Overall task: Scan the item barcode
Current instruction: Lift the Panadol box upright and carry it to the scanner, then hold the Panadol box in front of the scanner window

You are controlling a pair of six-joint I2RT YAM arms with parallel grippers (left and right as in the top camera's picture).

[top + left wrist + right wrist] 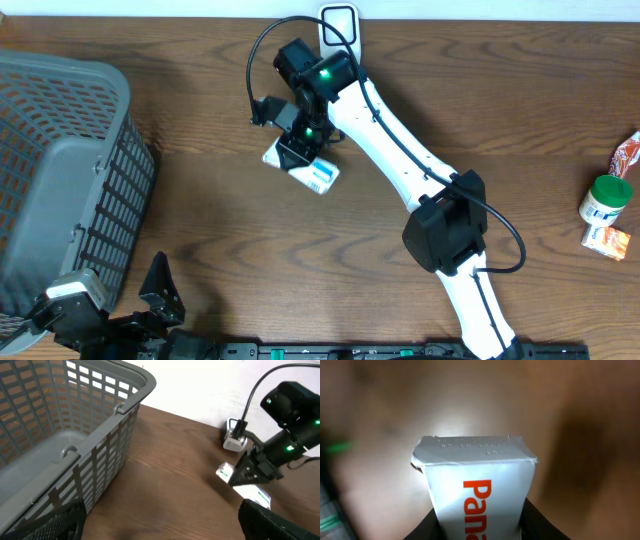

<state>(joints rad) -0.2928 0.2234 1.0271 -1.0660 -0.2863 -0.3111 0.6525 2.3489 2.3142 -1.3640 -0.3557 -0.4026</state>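
Two tools: the right tool [300, 155] grips a white box [477, 480]; the left tool [160, 527] gapes wide beside the basket [60, 150].

Item: a small white box [322, 176]; orange bold lettering reading "Pana" runs along one broad face; a blue printed patch sits near one end; the end flap is plain grey-white with a row of embossed characters. Pose: the box is held roughly flat and at an angle to the table edges, over the far middle of the table; the right gripper [300, 152] clamps it across the middle, one finger on each long side; it is clear of the tabletop. Scanner [338, 25]: a small white unit with a dark-rimmed rounded window; it stands at the far table edge, near the box but clear of it.
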